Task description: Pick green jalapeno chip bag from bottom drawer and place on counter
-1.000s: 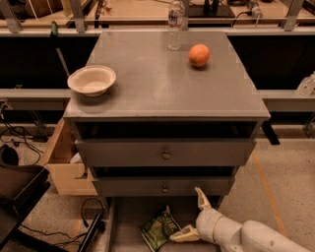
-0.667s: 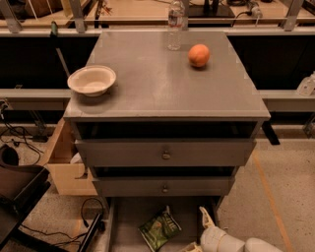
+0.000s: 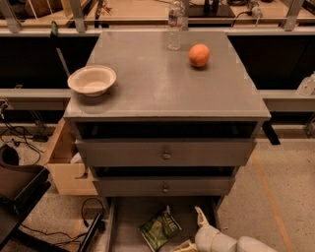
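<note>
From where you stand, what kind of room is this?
Probably a robot test lab, not a home kitchen: a lone grey drawer cabinet on speckled floor, loose cables, workbenches behind. The gripper is low, at the bottom drawer beside the green chip bag.

I can read no text anywhere from here. The green jalapeno chip bag (image 3: 160,230) lies in the bottom drawer (image 3: 128,216) just beside my gripper (image 3: 190,229). It carries pale lettering on its face, but I cannot make out a word or a brand. The gripper sits low in the drawer at the lower edge of my view, fingers spread apart, with no marking I can read. Well beyond it, at the far edge of the counter (image 3: 162,93), anything printed on the clear bottle (image 3: 175,24) is too small for me to read
</note>
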You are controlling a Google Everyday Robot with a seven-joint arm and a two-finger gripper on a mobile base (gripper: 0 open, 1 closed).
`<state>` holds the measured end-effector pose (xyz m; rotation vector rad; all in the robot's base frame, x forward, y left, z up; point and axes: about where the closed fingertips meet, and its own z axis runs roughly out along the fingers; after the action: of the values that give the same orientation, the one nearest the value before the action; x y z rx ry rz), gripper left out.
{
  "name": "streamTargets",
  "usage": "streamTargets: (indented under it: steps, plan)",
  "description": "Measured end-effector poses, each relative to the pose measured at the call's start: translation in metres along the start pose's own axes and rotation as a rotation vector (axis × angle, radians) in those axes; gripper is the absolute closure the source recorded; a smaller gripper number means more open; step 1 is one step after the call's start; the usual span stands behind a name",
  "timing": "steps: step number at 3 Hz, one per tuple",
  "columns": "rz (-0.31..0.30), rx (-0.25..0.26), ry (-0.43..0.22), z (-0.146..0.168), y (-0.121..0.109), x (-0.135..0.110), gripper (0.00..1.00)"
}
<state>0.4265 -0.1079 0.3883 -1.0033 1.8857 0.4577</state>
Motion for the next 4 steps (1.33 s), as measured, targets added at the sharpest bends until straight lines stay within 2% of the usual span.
streamTargets:
  steps: [1,2,3,4]
  plan:
    - [0.047,0.021,0.032,0.044,-0.009,0.036,0.0]
    - [0.114,0.034,0.081,0.104,-0.021,0.084,0.0]
    - [0.136,0.028,0.112,0.142,-0.029,0.102,0.0]
    - [0.136,0.026,0.112,0.143,-0.028,0.102,0.0]
